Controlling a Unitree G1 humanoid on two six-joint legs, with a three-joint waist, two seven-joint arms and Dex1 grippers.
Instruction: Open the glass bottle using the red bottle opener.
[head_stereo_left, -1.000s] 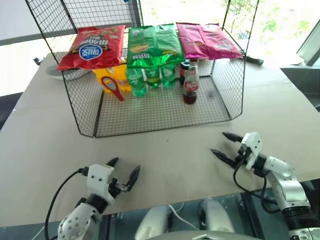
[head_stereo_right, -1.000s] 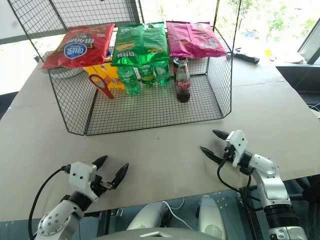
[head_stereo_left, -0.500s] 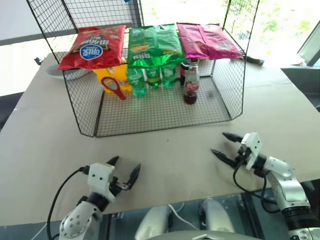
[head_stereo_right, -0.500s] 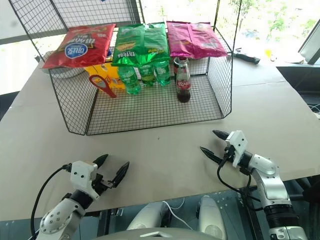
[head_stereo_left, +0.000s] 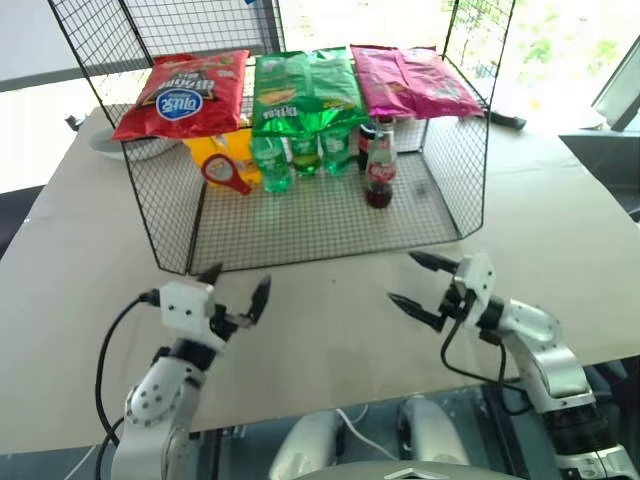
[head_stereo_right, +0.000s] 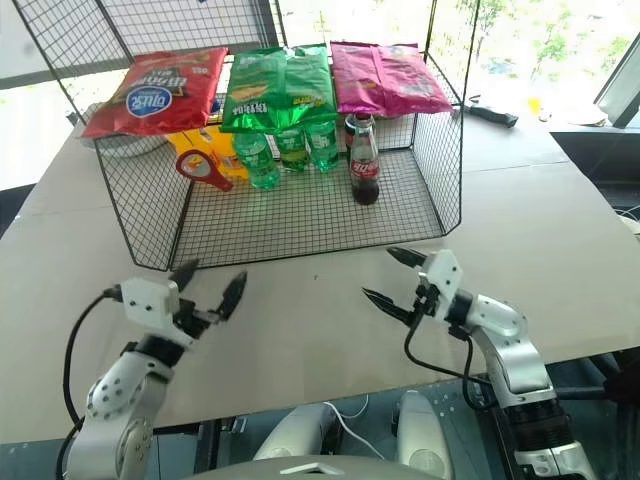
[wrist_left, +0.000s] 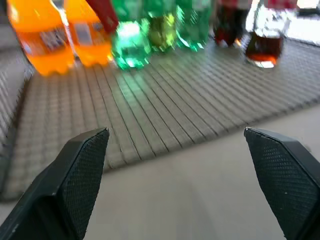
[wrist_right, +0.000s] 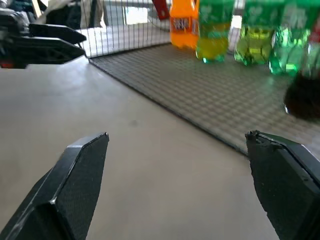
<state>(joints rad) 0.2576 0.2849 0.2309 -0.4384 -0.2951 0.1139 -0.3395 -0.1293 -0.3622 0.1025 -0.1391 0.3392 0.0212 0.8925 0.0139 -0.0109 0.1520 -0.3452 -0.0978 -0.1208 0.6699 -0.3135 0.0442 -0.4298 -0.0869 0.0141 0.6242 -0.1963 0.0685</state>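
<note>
The wire cage (head_stereo_left: 455, 190) is thin black metal mesh standing on a matt, smooth beige table (head_stereo_left: 560, 230). Inside it, the glass bottle (head_stereo_left: 379, 165) is clear and glossy, beside translucent shiny green plastic bottles (head_stereo_left: 303, 152), with crinkled glossy foil snack bags (head_stereo_left: 300, 90) on top. The red bottle opener (head_stereo_left: 226, 174) looks smooth; each gripper's black fingers (wrist_left: 85, 167) have a finely textured matt face.

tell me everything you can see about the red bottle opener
The red bottle opener is small, flat and glossy red, with an oval ring head and a short tapering handle. It sits tilted inside the wire basket, ring uppermost, at the left end of the bottle row, in front of the orange bottles. What supports it is unclear. Neither end effector touches it.
</note>
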